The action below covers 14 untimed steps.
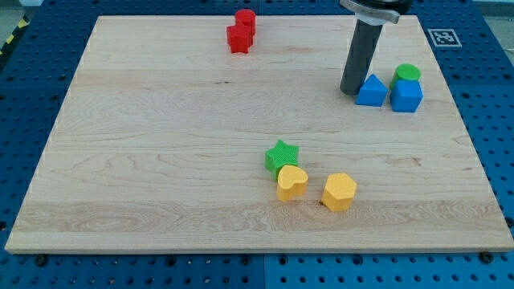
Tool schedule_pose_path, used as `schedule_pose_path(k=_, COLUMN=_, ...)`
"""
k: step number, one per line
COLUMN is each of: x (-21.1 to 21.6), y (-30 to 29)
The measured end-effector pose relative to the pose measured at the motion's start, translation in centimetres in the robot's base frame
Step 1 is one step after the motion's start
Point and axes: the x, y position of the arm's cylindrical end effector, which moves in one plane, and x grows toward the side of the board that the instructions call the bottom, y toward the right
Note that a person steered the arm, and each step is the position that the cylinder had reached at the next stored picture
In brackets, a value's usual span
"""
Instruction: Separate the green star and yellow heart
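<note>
The single camera view shows a pale wooden board (161, 160) lying on a blue perforated table (32, 64).

The arm carries no gripper, so there are no jaws to be apart, together or clamped on anything; it ends in a straight dark rod that comes down from the view's top. My tip (350, 91) rests on the board in its upper right part, just to the left of the blue triangular block (370, 91), touching it or very nearly so; which of the two cannot be told.

Taking the green star (281, 155) as the landmark: it lies below the board's centre, slightly toward the view's right. The yellow heart (291, 181) sits directly below and a little right of the star, pressed against it with no gap showing between them. A yellow hexagonal block (339, 192) lies to the right of and below the star, near the heart but apart from it.

Well above and to the right of the star stand the blue triangular block, a blue cube (406, 96) just beside it, and a green cylinder (407, 74) touching the cube's far side. Far above the star and slightly left, near the board's top edge, a red cylinder (245, 20) and another red block (238, 39) sit against each other. The tip is well apart from the star and heart.
</note>
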Motion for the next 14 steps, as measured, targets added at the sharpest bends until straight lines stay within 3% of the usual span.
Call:
schedule_pose_path(k=1, x=0.0, y=-3.2)
schedule_pose_path(k=2, x=0.1, y=-14.4)
schedule_pose_path(k=3, x=2.7, y=-24.0)
schedule_pose_path(k=4, x=7.5, y=-27.4)
schedule_pose_path(k=5, x=12.1, y=-26.1)
schedule_pose_path(k=6, x=14.0, y=-22.2)
schedule_pose_path(k=7, x=14.2, y=-21.9)
schedule_pose_path(k=9, x=15.3, y=-9.7)
schedule_pose_path(k=10, x=15.3, y=-6.9)
schedule_pose_path(k=12, x=13.1, y=-6.8)
schedule_pose_path(k=14, x=10.6, y=-10.3)
